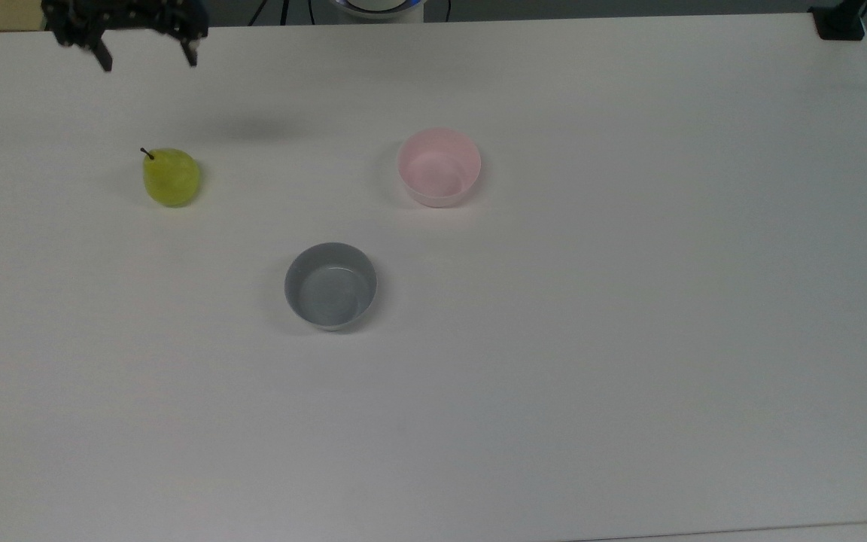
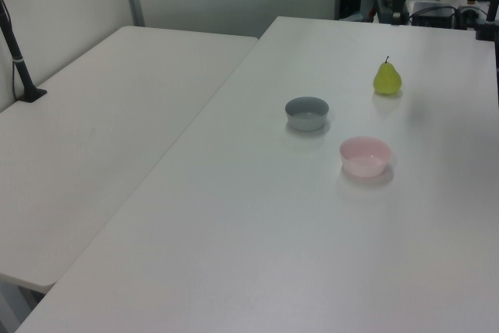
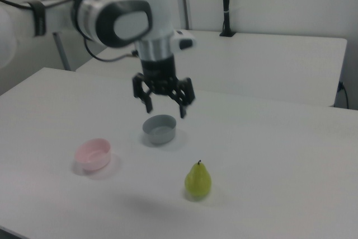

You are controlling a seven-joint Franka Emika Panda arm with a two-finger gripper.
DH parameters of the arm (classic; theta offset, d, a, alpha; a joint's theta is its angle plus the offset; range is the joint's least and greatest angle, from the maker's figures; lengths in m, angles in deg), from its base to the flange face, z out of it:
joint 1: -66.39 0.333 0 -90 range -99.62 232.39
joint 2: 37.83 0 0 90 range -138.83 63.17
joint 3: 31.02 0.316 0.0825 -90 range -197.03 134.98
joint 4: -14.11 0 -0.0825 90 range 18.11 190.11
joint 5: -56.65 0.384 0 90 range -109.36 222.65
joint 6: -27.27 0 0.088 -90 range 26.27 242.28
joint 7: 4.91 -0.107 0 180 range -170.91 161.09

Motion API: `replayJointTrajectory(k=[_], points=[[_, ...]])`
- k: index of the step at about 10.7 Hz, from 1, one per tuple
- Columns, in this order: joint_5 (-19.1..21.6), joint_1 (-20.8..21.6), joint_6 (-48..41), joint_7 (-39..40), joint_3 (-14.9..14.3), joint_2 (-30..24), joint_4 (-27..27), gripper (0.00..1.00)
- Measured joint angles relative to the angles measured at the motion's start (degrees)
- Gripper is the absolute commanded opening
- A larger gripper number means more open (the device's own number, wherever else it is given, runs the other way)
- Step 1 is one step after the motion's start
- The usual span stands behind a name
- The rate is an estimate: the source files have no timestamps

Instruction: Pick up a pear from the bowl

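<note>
A yellow-green pear (image 1: 171, 176) stands upright on the bare white table, well to the top view's left of the pale pink bowl (image 1: 439, 167). The left view has the pear (image 2: 387, 79) beyond the pink bowl (image 2: 364, 156), and the right view has the pear (image 3: 198, 179) near the front with the pink bowl (image 3: 93, 154) off to the right view's left. The pink bowl holds nothing. My gripper (image 1: 149, 54) hangs open and empty high above the pear, at the top view's upper left. In the right view the gripper (image 3: 165, 108) is well above the table with spread fingers.
A grey bowl (image 1: 330, 285) with nothing in it sits in front of the pink one in the top view. A second white table (image 2: 93, 138) adjoins on the left view's left. A black clamp (image 1: 840, 22) sits at the top view's far right corner.
</note>
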Motion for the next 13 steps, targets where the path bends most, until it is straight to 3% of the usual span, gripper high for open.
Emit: replayJointTrajectory(k=[3,6,13], points=[[0.06,6.44,-9.27,-8.21,0.29,-3.13,-5.20,1.00],[0.07,11.15,-15.14,-14.20,0.41,-5.26,-6.55,1.00],[0.64,12.57,-6.87,-16.08,0.45,-2.52,-6.77,1.00]])
